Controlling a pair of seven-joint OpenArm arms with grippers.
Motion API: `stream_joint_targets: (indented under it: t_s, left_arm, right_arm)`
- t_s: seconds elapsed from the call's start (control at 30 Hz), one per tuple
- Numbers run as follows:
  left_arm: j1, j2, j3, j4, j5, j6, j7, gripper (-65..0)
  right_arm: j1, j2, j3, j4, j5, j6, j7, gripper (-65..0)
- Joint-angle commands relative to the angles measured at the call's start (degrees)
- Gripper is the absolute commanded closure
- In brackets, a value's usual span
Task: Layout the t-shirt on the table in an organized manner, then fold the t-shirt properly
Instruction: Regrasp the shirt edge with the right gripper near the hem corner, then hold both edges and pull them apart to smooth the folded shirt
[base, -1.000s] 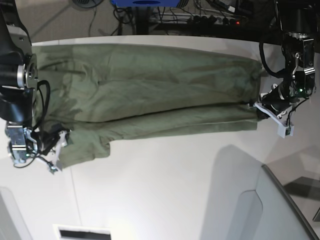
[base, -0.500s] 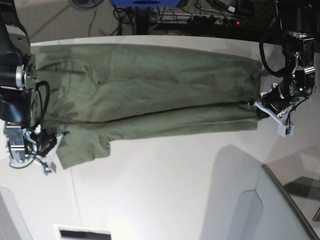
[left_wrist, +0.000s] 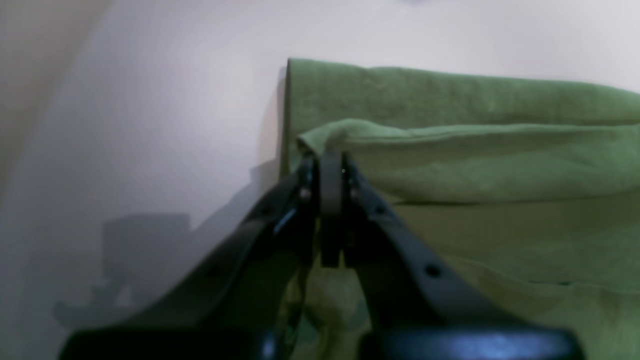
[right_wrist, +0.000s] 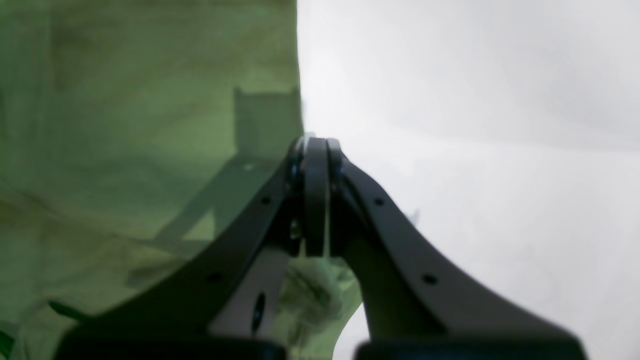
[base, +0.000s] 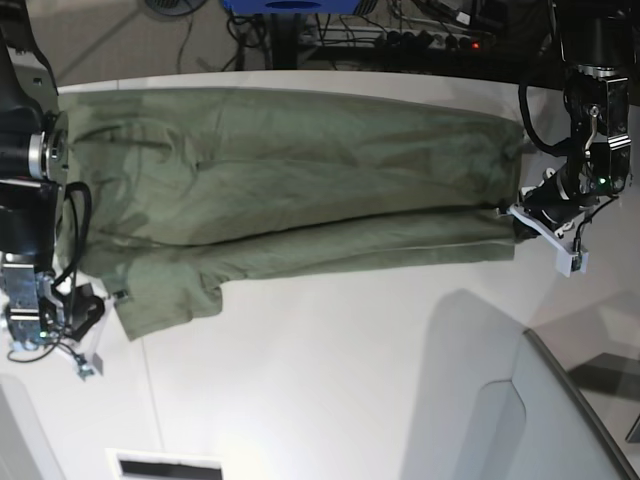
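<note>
The olive-green t-shirt (base: 300, 180) lies spread across the white table (base: 330, 380), its length running left to right in the base view. My left gripper (base: 513, 214) is at the shirt's right end. In the left wrist view this gripper (left_wrist: 331, 162) is shut on a raised fold of the t-shirt (left_wrist: 475, 160) at its corner. My right gripper (base: 108, 298) is at the lower left sleeve. In the right wrist view it (right_wrist: 315, 147) is shut right at the edge of the t-shirt (right_wrist: 150, 125), with bunched cloth under the fingers.
A grey angled panel (base: 560, 420) rises at the lower right of the table. A white slotted block (base: 165, 465) sits at the front edge. Cables and a power strip (base: 420, 35) lie on the floor behind the far table edge.
My right gripper has gone from open to shut at the sleeve edge and drawn back towards the lower left of the base view. The left arm has stayed still.
</note>
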Motion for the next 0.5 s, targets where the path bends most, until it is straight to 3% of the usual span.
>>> stream_joint_targets:
  t_s: [0.0, 0.13, 0.17, 0.33, 0.47]
  left_arm:
    - [-0.75, -1.09, -0.47, 1.11, -0.37, -0.10, -0.93, 0.0]
    - [-0.75, -1.18, -0.47, 1.11, -0.37, -0.10, -0.93, 0.0]
    - [-0.75, -1.18, -0.47, 1.11, -0.37, -0.10, -0.93, 0.0]
    - [-0.75, -1.18, -0.47, 1.11, -0.37, -0.10, -0.93, 0.0]
    - [-0.75, -1.18, -0.47, 1.11, -0.37, -0.10, -0.93, 0.0]
  right_arm:
    - [2.11, 0.46, 0.25, 0.74, 0.14, -0.45, 0.07, -5.4]
    - [2.11, 0.46, 0.34, 1.09, 0.41, -0.45, -4.24, -37.7]
    - [1.94, 0.46, 0.34, 1.18, 0.41, -0.45, -4.15, -42.5]
    - [1.85, 0.37, 0.34, 0.74, 0.41, -0.45, -3.89, -29.4]
    - [1.32, 0.37, 0.34, 0.65, 0.41, -0.45, -3.97, -31.8]
